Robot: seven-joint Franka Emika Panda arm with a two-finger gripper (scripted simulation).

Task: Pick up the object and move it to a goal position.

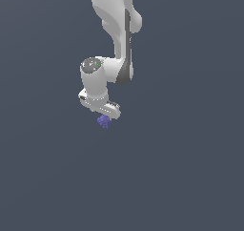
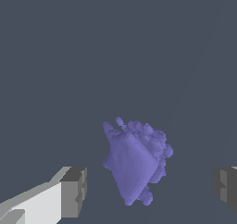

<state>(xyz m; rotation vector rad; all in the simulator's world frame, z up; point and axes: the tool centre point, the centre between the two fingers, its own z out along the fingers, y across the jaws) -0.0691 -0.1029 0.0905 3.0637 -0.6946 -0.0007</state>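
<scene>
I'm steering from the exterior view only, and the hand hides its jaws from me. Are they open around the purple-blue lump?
Observer: Yes. In the wrist view the gripper is open, with the purple-blue lump between the fingers.
Operator: Is either one touching it?
Observer: No, a gap shows on both sides.
Operator: Is it centred?
Observer: Not quite; it sits nearer one finger than the other.

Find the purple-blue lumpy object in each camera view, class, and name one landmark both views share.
Exterior view: the object sits just below the white gripper, near the picture's centre.
Wrist view: the object lies between the two grey fingertips, touching neither.
Shared landmark: the gripper, with its jaws apart either side of the object.
</scene>
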